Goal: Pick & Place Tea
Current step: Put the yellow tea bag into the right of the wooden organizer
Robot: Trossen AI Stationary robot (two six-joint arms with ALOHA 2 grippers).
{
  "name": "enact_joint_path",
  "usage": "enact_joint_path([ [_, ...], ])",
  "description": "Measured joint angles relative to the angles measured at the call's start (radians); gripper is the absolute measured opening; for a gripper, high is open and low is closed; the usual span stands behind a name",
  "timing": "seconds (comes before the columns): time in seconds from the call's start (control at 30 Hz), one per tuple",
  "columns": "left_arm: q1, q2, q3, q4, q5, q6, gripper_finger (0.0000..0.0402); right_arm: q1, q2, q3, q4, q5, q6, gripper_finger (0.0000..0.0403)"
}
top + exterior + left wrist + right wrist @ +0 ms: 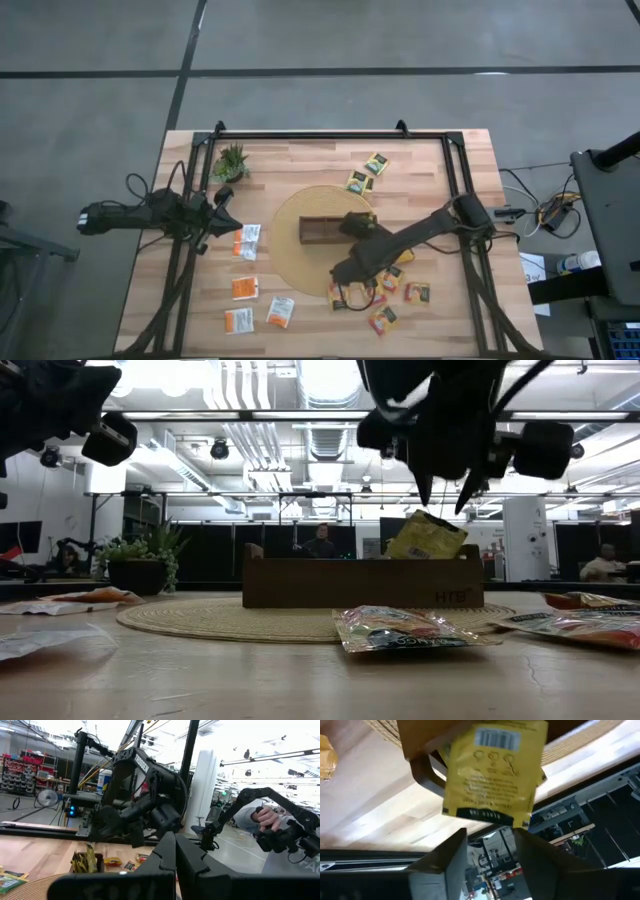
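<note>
A dark brown wooden tray (318, 230) (362, 582) lies on a round woven mat (300, 262). A yellow-green tea sachet (427, 537) (495, 770) stands tilted in the tray's right end, its lower part inside and its upper half sticking out above the rim. My right gripper (446, 495) (490, 837) hangs just above that sachet, pointing down at a slant, open, its fingers apart from the sachet's upper edge. My left gripper (175, 855) (218, 205) waits shut at the table's left side, holding nothing.
Loose tea sachets lie around the mat: white-and-orange ones at the near left (245, 288), yellow-green ones at the far side (377, 163), orange-brown ones at the near right (417, 292) (405, 630). A small potted plant (231, 162) stands at the far left.
</note>
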Motion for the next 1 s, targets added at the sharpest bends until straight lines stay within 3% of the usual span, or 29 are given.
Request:
enact_joint_path([
  [0.13,0.0,0.0,0.0,0.0,0.0,0.0,0.0,0.0,-0.041,0.0,0.0,0.0,0.022,0.0191],
  [0.27,0.0,0.0,0.0,0.0,0.0,0.0,0.0,-0.003,-0.099,0.0,0.001,-0.029,0.151,0.0199],
  [0.4,0.0,0.0,0.0,0.0,0.0,0.0,0.0,-0.022,-0.194,-0.004,0.028,-0.189,0.313,0.0196],
  [0.53,0.0,0.0,0.0,0.0,0.0,0.0,0.0,-0.054,-0.314,-0.058,0.176,-0.346,0.497,0.0194],
  [0.7,0.0,0.0,0.0,0.0,0.0,0.0,0.0,-0.065,-0.511,-0.255,0.488,-0.351,0.605,0.0194],
  [1.0,0.0,0.0,0.0,0.0,0.0,0.0,0.0,-0.076,-0.833,-0.727,1.079,-0.351,0.719,0.0194],
])
